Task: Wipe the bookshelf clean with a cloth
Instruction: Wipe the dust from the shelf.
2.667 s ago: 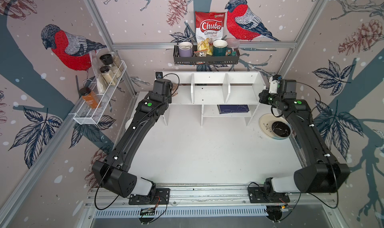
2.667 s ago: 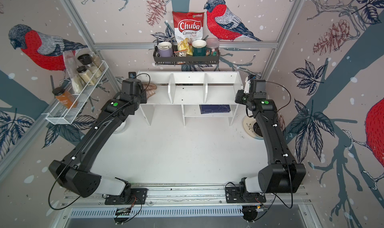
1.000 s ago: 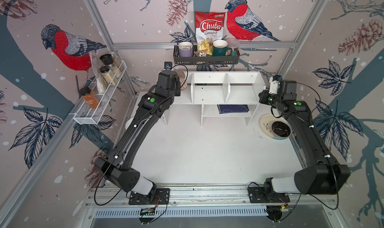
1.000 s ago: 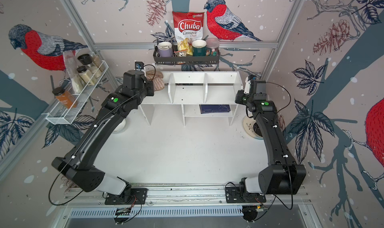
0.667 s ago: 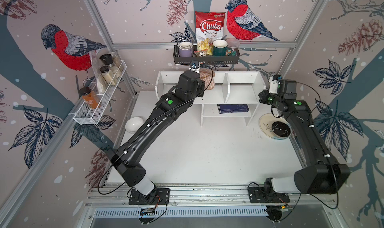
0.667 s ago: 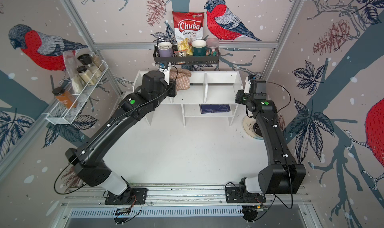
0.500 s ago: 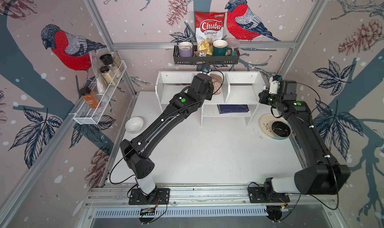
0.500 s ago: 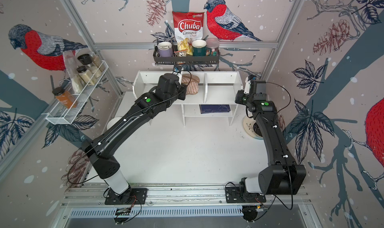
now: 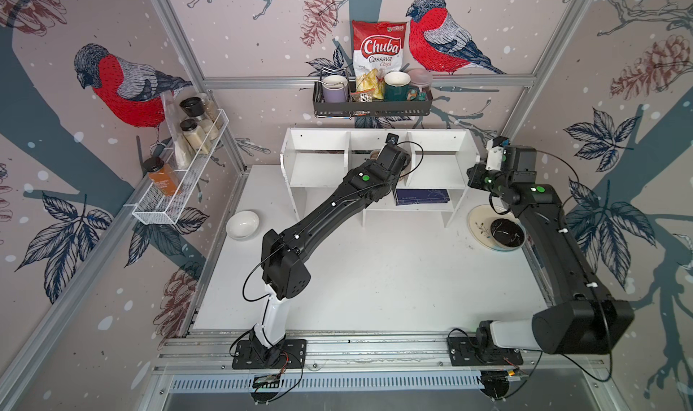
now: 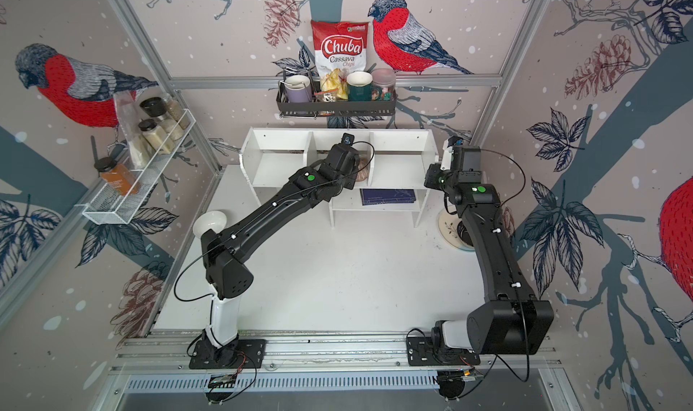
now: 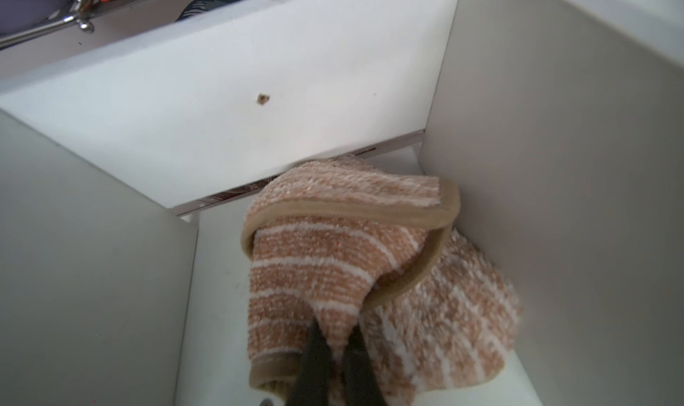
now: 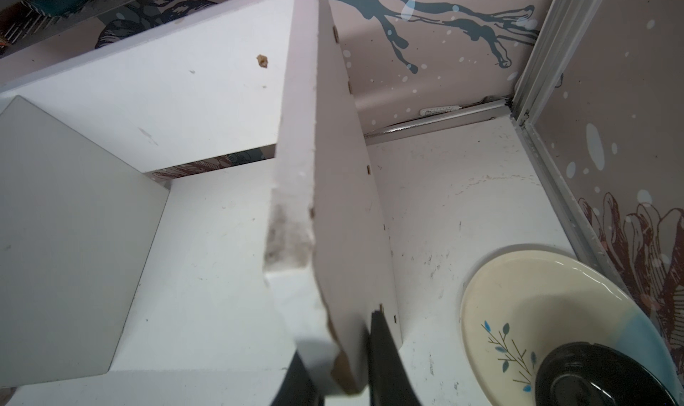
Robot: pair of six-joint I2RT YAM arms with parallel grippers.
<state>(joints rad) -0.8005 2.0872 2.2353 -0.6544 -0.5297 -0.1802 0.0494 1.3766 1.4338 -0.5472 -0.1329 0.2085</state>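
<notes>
- The bookshelf [image 9: 318, 171] stands at upper centre of both top views, at the back of the desk [image 9: 375, 278]. The right end effector [image 12: 344, 363] is clamped on its side panel [image 12: 333, 163], as in the earlier frames.
- The left end effector [image 11: 335, 333] is closed tight on a fold of the cloth [image 11: 333, 267], inside the middle compartment [image 9: 369, 141]. Earlier it was at the shelf's left end.
- The cloth lies bunched against the divider [image 11: 536, 163] at right of the wrist frame. Risk: dragging may snag it there, pulling it from the pinch or shoving the shelf.
</notes>
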